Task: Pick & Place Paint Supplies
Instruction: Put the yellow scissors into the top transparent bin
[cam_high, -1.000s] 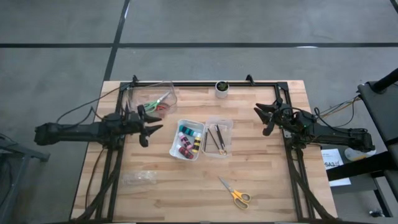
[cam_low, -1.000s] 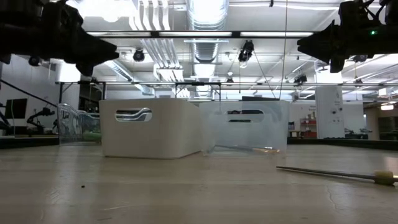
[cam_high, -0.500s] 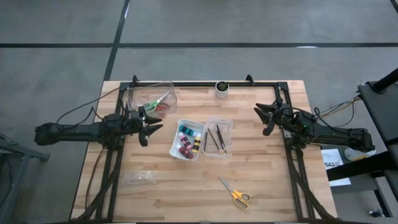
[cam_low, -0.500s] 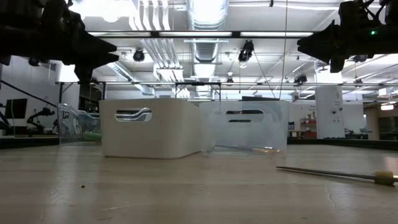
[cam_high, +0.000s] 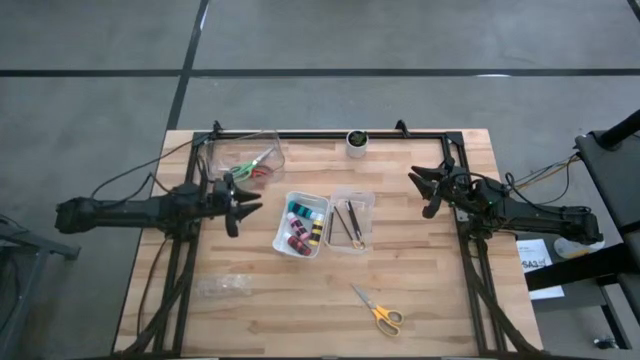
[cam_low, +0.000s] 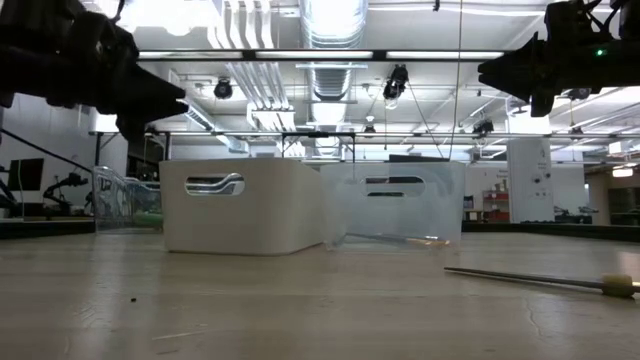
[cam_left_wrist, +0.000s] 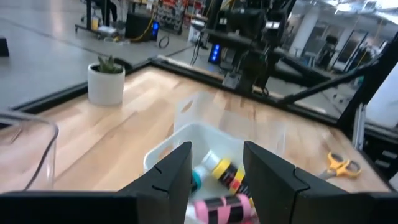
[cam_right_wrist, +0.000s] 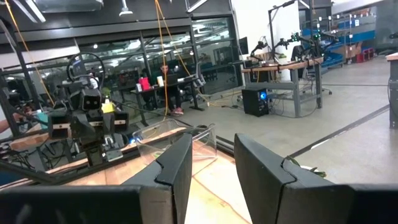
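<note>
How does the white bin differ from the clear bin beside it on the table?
The white bin is opaque and holds paint bottles; the clear bin is see-through and holds thin dark brushes. The white bin sits nearer the left arm, the clear bin nearer the right. Both have cut-out handles and stand side by side.

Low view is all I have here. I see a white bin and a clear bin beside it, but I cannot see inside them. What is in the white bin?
Observer: The white bin holds several paint bottles.
Operator: And the clear one?
Observer: The clear bin holds thin dark brushes.
Operator: What is the long thing that lies at my right?
Observer: Those are yellow-handled scissors, lying flat on the table, apart from both bins.
</note>
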